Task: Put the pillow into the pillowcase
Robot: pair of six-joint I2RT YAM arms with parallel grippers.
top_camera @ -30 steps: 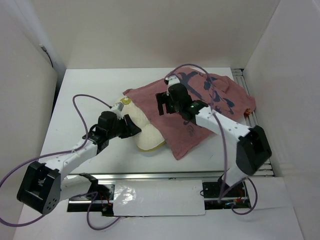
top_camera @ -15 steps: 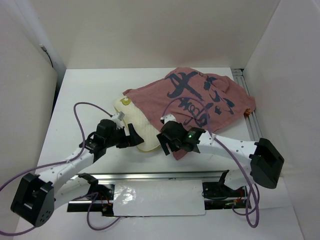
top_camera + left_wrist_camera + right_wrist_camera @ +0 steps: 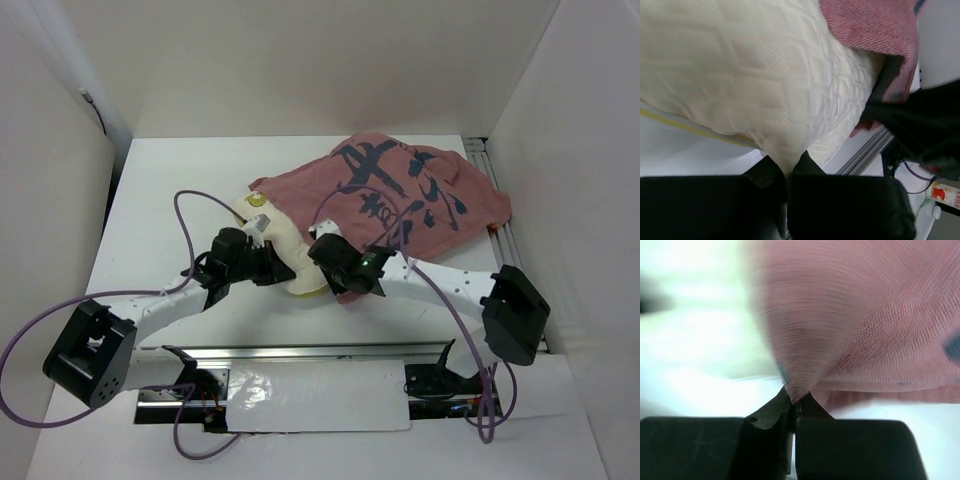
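Now, at the left, the left tool [image 3: 265, 266] sits low over the white tabletop [image 3: 165, 190], its two fingers pressed together on a fold of the pillow [image 3: 288, 252]. In the left wrist view this tool [image 3: 788, 169] has its dark fingertips [image 3: 805, 162] meeting, with a pinch of the cream quilted pillow [image 3: 765, 75] caught between them. The rest of the cushion bulges out ahead of the tool, and a thin yellow seam runs along its edge to the tool's left. Ahead and to the right of the tool, the dull pink pillowcase [image 3: 875, 25] laps over the pillow's far part.

From above, the pillow lies just beyond the left tool, a small yellow mark at its far corner, with only its near left part uncovered. The pillowcase [image 3: 400, 200] is spread over its right side and reaches away to the right across the tabletop, its pink face with dark blue marks turned upward.

Just right of the exposed pillow, the right tool [image 3: 328, 256] is at the near edge of the cloth. Its own camera shows the right tool [image 3: 792, 401] closed, the fingers together on a gathered point of the pillowcase [image 3: 865, 315], which fans out from the pinch ahead and to the right, partly blurred.
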